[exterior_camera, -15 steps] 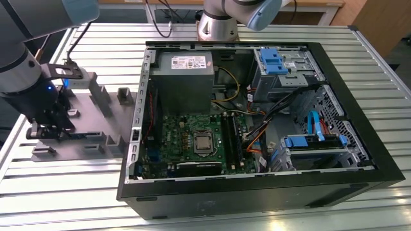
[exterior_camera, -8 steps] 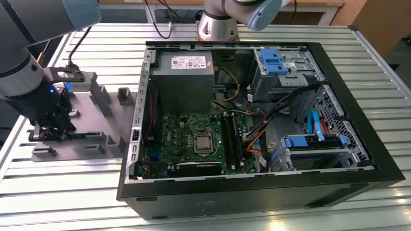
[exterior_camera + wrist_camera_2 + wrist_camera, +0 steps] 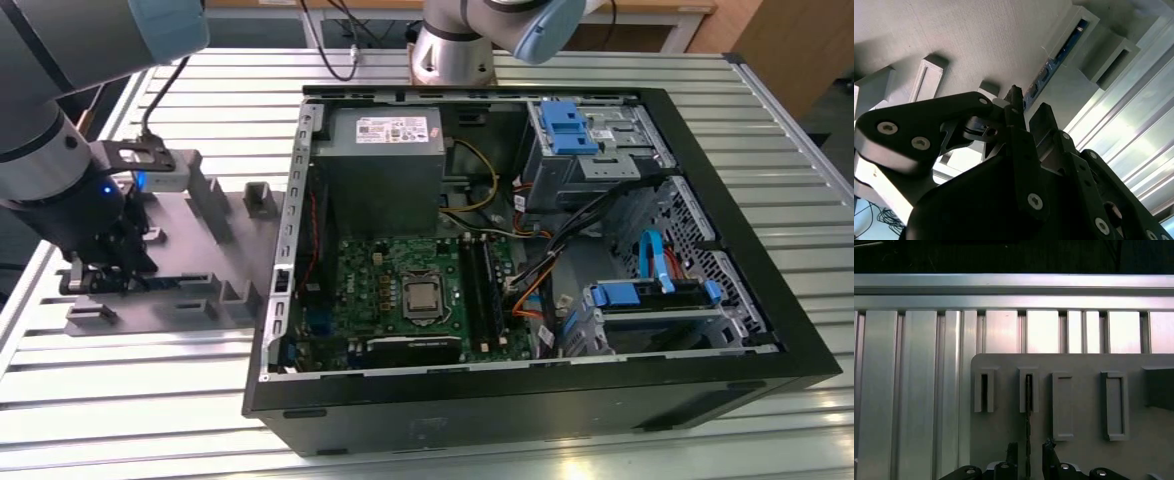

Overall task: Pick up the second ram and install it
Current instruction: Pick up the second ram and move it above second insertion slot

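The second ram (image 3: pixel 1028 407) is a thin blue stick standing on edge in a slot of the grey fixture (image 3: pixel 1079 405). Its blue edge (image 3: pixel 1056 62) runs down between my black fingers in the second wrist view. My gripper (image 3: pixel 1029 449) straddles one end of the stick and is open, with a gap on each side between the stick and the fingertips (image 3: pixel 1048 446). In the exterior view my gripper (image 3: pixel 100 275) is low over the fixture (image 3: pixel 200 215), at that view's left, well away from the green motherboard (image 3: pixel 400 290) in the open computer case (image 3: pixel 747 250).
Upright pegs and further slots (image 3: pixel 1113 405) rise from the fixture around my fingers. The ribbed metal table (image 3: pixel 914 390) lies beyond its edge. Inside the case are a grey power supply (image 3: pixel 380 150), cables (image 3: pixel 587 215) and blue drive brackets (image 3: pixel 567 125). A second arm's base (image 3: pixel 454 45) stands behind the case.
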`<state>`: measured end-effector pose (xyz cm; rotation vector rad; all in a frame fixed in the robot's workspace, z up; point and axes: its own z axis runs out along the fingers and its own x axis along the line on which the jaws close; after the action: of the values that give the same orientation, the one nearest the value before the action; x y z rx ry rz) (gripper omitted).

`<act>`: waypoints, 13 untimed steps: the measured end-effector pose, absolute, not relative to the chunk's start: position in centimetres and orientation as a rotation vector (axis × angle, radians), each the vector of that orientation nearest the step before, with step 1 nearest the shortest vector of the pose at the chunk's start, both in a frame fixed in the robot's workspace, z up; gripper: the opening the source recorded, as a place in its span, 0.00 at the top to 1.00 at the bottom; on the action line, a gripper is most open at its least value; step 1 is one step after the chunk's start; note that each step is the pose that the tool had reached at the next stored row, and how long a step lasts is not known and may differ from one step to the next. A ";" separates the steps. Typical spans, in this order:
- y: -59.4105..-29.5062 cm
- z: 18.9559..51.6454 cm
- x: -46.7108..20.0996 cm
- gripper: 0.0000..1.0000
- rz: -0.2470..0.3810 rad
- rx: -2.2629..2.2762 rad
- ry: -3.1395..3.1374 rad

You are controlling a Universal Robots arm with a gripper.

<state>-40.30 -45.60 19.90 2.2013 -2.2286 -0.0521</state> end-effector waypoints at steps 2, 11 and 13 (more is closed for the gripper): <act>-45.6 19.8 -40.3 0.67 -0.052 2.201 -2.229; -45.6 19.5 -40.5 0.67 -0.052 2.201 -2.229; -45.6 19.4 -40.5 0.67 -0.052 2.201 -2.229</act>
<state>-40.55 -45.59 19.44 2.2012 -2.2286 -0.0521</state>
